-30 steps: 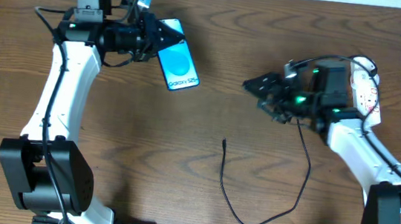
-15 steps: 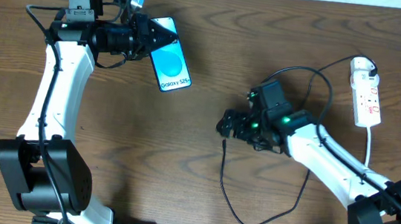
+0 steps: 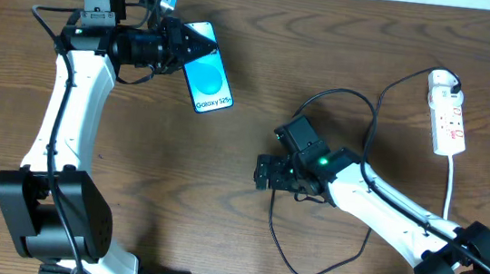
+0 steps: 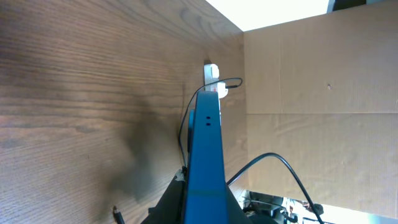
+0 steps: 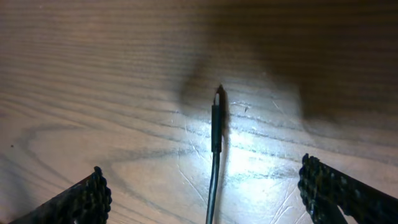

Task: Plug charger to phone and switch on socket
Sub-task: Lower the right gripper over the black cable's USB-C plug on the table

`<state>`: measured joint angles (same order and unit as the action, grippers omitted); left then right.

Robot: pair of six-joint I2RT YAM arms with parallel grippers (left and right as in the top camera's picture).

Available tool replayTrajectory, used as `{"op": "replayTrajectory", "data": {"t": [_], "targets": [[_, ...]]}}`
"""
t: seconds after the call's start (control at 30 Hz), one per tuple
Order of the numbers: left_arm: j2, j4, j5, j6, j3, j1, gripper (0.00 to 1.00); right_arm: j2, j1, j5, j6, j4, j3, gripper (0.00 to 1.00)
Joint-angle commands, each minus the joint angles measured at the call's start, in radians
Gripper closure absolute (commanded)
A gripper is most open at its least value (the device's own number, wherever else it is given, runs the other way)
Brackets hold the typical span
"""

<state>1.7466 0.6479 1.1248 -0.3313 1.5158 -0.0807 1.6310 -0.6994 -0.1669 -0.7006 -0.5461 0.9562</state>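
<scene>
Though thin, charger [image 5: 215,134] on grained table [image 5: 93,62]

We find the overhead view bright, even and sharp, with soft shadows on the table [image 3: 158,183] beside the arms [image 3: 65,127]. Left wrist view: the phone [image 4: 205,155] edge is soft, the top blown white. Right wrist view: glare rings the charger [image 5: 216,127] tip; the fingers [image 5: 336,193] of the right pincer [image 5: 208,186] are blurred.

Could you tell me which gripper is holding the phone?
The left gripper, shut on the phone; the right gripper hangs open above the charger tip.
</scene>
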Motion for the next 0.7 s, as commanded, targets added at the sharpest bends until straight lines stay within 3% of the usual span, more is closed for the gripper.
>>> {"op": "replayTrajectory", "data": {"t": [0.0, 0.23, 0.47, 0.57, 0.67], "targets": [[-0.003, -0.001, 0.040, 0.025, 0.005, -0.004, 0.92, 0.049, -0.011, 0.030, -0.013, -0.025, 0.051, 0.06], [-0.003, -0.001, -0.061, 0.024, 0.005, -0.004, 0.92, 0.161, -0.020, 0.031, -0.013, -0.101, 0.135, 0.10], [-0.003, 0.000, -0.063, 0.024, 0.005, -0.004, 0.92, 0.216, -0.048, 0.030, -0.018, -0.102, 0.143, 0.12], [-0.003, -0.001, -0.064, 0.024, 0.005, -0.004, 0.93, 0.217, -0.049, 0.030, -0.021, -0.113, 0.143, 0.18], [-0.003, -0.001, -0.064, 0.024, 0.005, -0.004, 0.93, 0.219, -0.050, 0.031, -0.020, -0.117, 0.143, 0.36]]}}
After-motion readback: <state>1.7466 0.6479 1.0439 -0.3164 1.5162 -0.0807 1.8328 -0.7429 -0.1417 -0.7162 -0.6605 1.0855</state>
